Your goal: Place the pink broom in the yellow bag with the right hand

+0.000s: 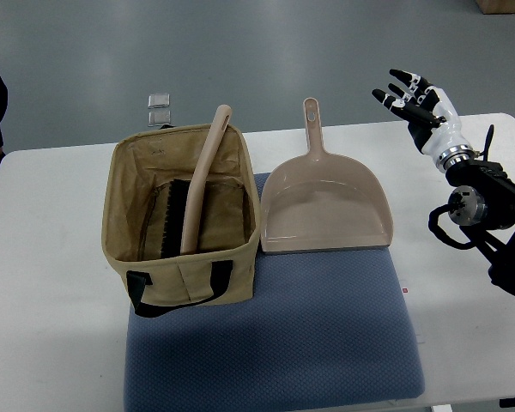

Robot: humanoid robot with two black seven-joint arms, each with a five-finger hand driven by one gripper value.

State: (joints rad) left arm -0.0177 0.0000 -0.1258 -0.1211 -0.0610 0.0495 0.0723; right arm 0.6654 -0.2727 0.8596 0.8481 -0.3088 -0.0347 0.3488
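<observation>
Beside our yellow bag (184,225), pink broom (202,176) already inside, our right hand (416,99) hovers released; we judge only withdrawal remains.

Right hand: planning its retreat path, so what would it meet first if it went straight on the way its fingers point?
Nothing visible: the right hand, open, points up-left beyond the table toward bare floor, though depth is unclear.

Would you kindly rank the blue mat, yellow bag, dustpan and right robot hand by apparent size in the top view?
1. Blue mat
2. Yellow bag
3. Dustpan, looking only slightly smaller than the bag
4. Right robot hand, open
</observation>
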